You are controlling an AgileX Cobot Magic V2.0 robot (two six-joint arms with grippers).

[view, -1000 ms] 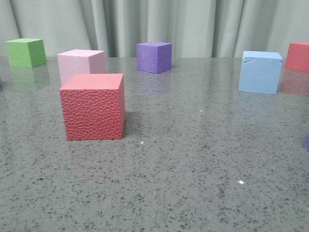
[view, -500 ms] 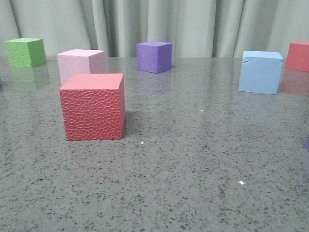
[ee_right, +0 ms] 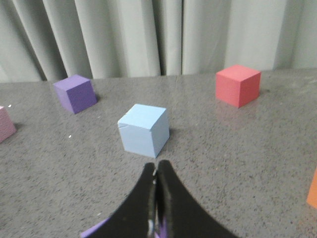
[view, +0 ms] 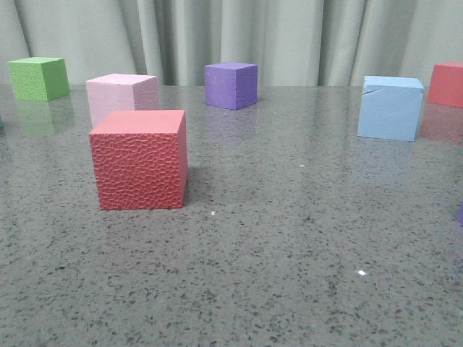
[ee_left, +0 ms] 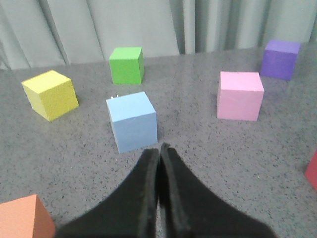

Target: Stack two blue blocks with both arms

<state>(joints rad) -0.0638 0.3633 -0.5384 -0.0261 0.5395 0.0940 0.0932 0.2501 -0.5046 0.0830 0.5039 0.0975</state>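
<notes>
One pale blue block (view: 390, 108) with a thin crack near its top edge stands at the right of the table in the front view. The right wrist view shows the same block (ee_right: 143, 130) just beyond my right gripper (ee_right: 156, 166), which is shut with nothing held. The other blue block (ee_left: 132, 121) appears only in the left wrist view, just ahead of my left gripper (ee_left: 160, 147), which is also shut and empty. Neither gripper shows in the front view.
A large red textured cube (view: 139, 159) stands front left, a pink cube (view: 121, 97) behind it, a green cube (view: 38, 78) far left, a purple cube (view: 231, 84) at the back, a red cube (view: 446, 84) far right. Yellow (ee_left: 50, 94) and orange (ee_left: 24, 218) cubes lie near the left gripper.
</notes>
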